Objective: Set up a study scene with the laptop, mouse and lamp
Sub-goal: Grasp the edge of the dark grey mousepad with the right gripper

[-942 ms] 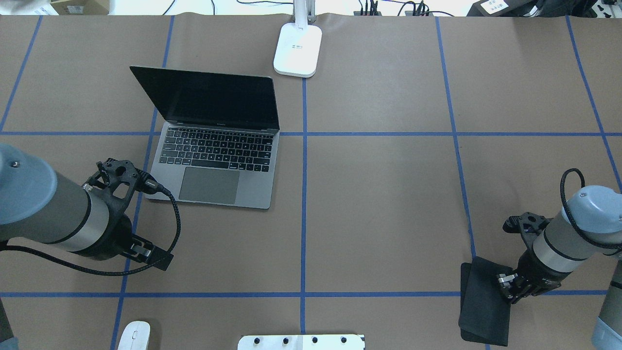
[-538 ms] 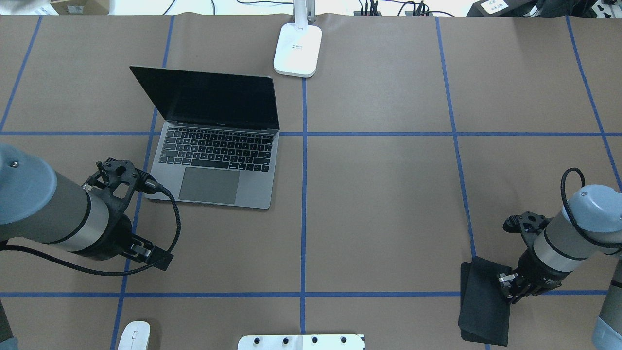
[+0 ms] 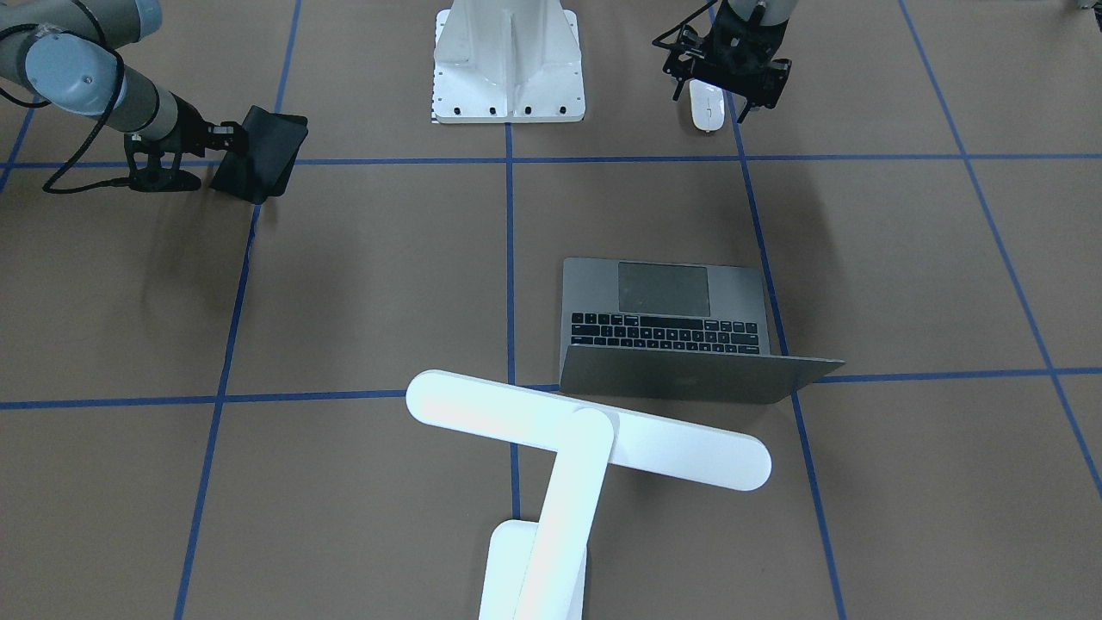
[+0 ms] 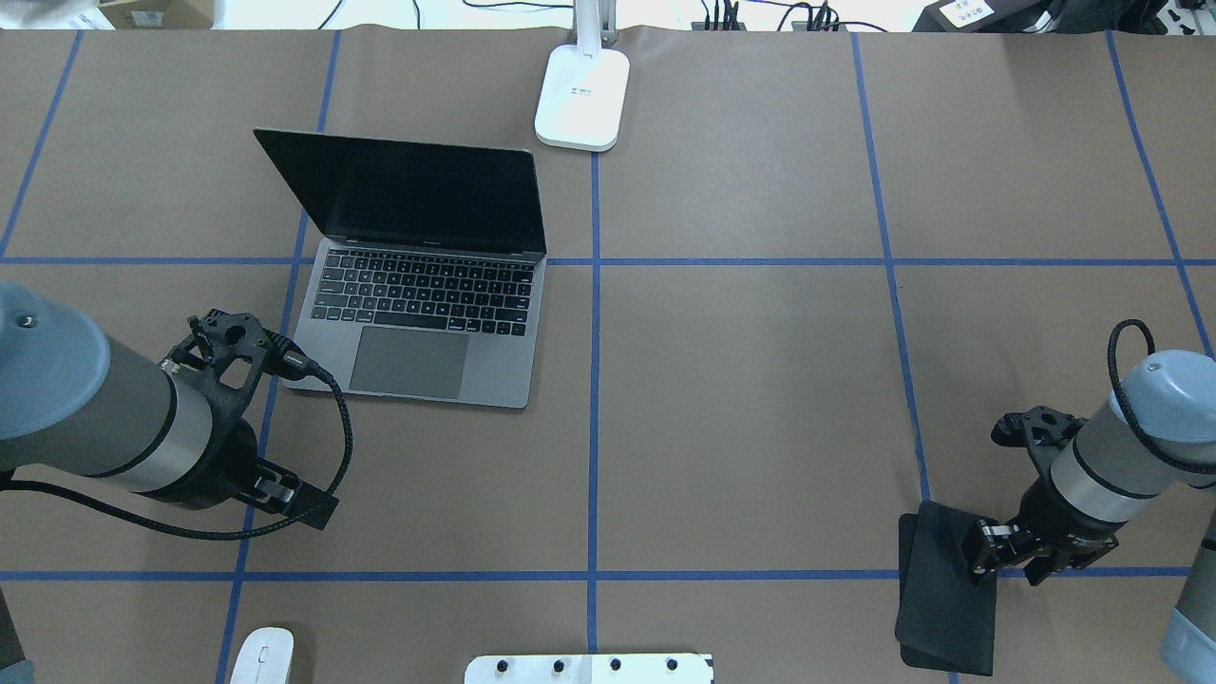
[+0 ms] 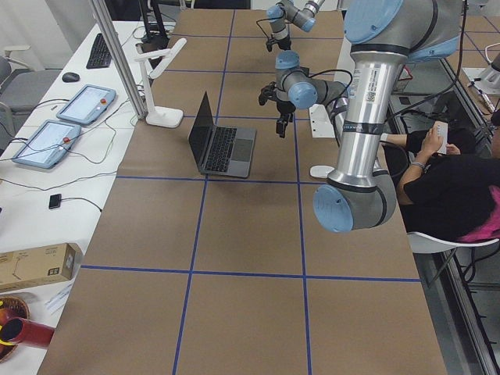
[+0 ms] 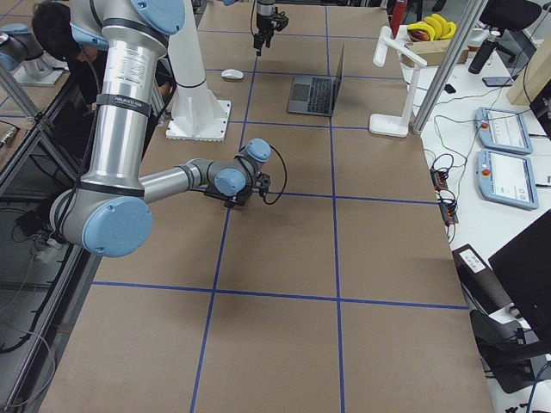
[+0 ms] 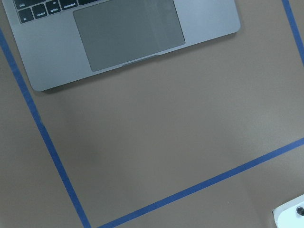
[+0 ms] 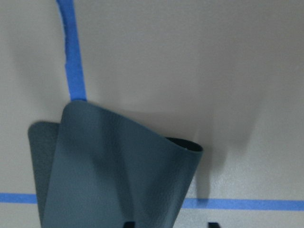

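The grey laptop (image 4: 423, 275) stands open left of centre, screen dark; it also shows in the front view (image 3: 667, 331). The white mouse (image 4: 263, 657) lies at the near left edge. The white lamp's base (image 4: 581, 95) stands at the far middle, and its bar head (image 3: 585, 430) hangs over the table near the laptop lid. My left gripper (image 4: 296, 499) hangs above the table between laptop and mouse; it is open. My right gripper (image 4: 988, 556) is open, and the curled edge of a black pad (image 4: 945, 603) lies between its jaws.
The white bolted pedestal (image 4: 589, 668) is at the near middle edge. Blue tape lines divide the brown table (image 4: 750, 399) into squares. The left wrist view shows the laptop's trackpad (image 7: 128, 31) and bare table.
My right arm has shifted a little to the right and its jaws have spread. The black pad stays in place. My left arm, the laptop, the mouse and the lamp have not moved.
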